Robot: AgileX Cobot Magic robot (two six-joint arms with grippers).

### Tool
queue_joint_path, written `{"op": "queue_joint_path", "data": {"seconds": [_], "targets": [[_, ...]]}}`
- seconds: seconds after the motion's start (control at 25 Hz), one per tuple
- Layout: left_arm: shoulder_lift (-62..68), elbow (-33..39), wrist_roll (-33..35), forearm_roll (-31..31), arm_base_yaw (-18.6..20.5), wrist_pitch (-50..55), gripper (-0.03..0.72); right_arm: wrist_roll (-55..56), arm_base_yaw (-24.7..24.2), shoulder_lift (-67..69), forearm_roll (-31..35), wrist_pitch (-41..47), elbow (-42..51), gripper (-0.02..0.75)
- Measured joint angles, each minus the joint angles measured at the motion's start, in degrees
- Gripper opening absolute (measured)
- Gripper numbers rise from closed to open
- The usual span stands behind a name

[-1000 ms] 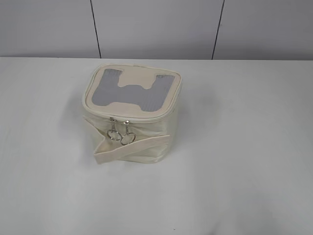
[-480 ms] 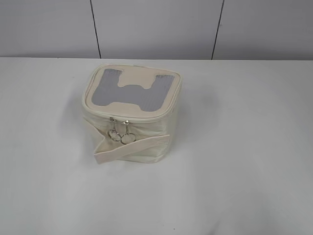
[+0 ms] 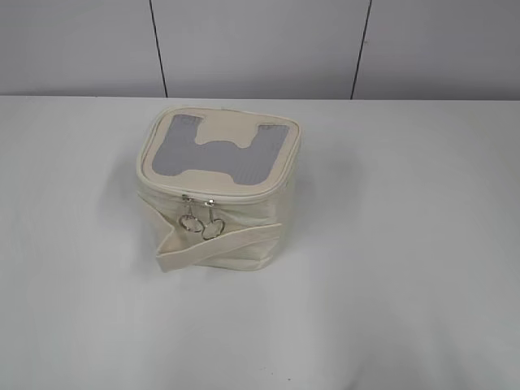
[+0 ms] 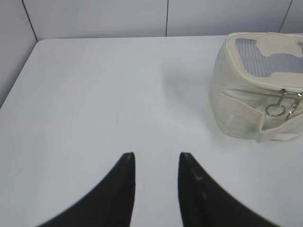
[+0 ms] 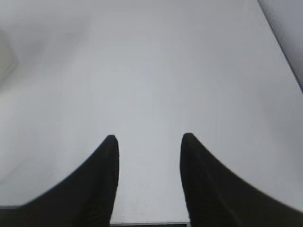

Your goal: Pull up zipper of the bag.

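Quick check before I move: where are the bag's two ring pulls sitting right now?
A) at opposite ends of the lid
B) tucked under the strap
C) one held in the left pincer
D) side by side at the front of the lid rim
D: on the bag, both ring pulls hang next to each other below the front lid rim, above the strap; the left pincer is open over bare table.

The 2 ring pulls [image 3: 202,225] on the bag [image 3: 218,191] have swung slightly; their positions differ.
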Motion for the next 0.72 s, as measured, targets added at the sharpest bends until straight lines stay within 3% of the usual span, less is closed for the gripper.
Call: {"op": "queue_joint_path", "data": {"seconds": [0.12, 0.72], "targets": [[0.0, 0.0, 0.0, 0.0, -0.2, 0.0, 0.239, 0.0, -2.2, 0.0, 0.0, 0.0, 0.0, 0.347], [0.0, 0.0, 0.0, 0.0, -0.4, 0.0, 0.239, 0.0, -2.2, 0.0, 0.0, 0.0, 0.0, 0.346]]}}
